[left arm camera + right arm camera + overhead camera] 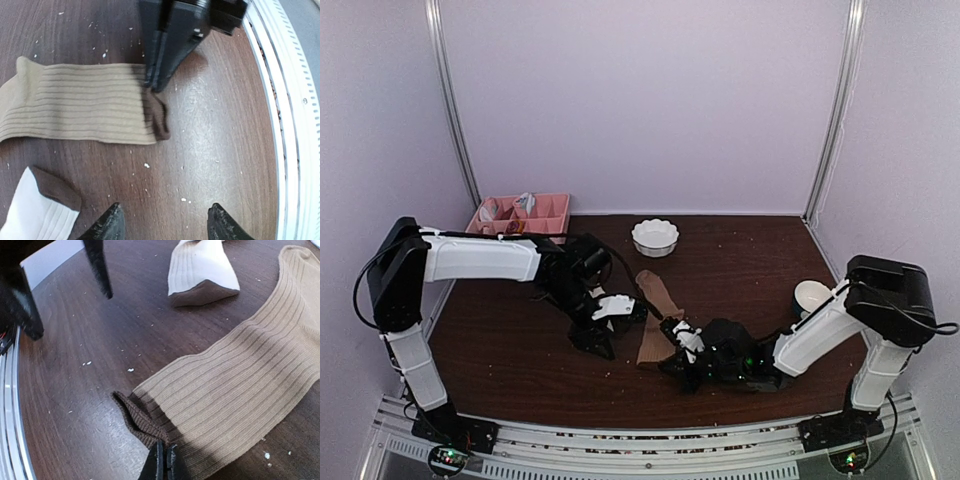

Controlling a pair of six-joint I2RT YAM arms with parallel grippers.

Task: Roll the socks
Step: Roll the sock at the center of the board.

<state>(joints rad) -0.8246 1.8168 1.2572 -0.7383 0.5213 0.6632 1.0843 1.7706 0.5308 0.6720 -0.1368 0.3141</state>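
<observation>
The tan-brown sock (657,305) (75,105) (240,385) lies flat and stretched out on the dark wooden table. Its dark brown cuff (140,422) (157,117) is bunched up at the near end. My right gripper (164,462) (672,340) is shut on that cuff. My left gripper (165,220) (605,325) hangs open over bare wood just beside the cuff and holds nothing. The cream sock (30,210) (200,265), with a dark brown patch at its end, lies next to the tan one, by the left gripper. In the top view it is hidden under the left arm.
A white scalloped bowl (655,238) stands behind the socks. A pink compartment tray (520,215) sits at the back left, and a white round object (812,297) at the right by the right arm. Crumbs dot the wood. The table's white front rail (295,125) runs close by.
</observation>
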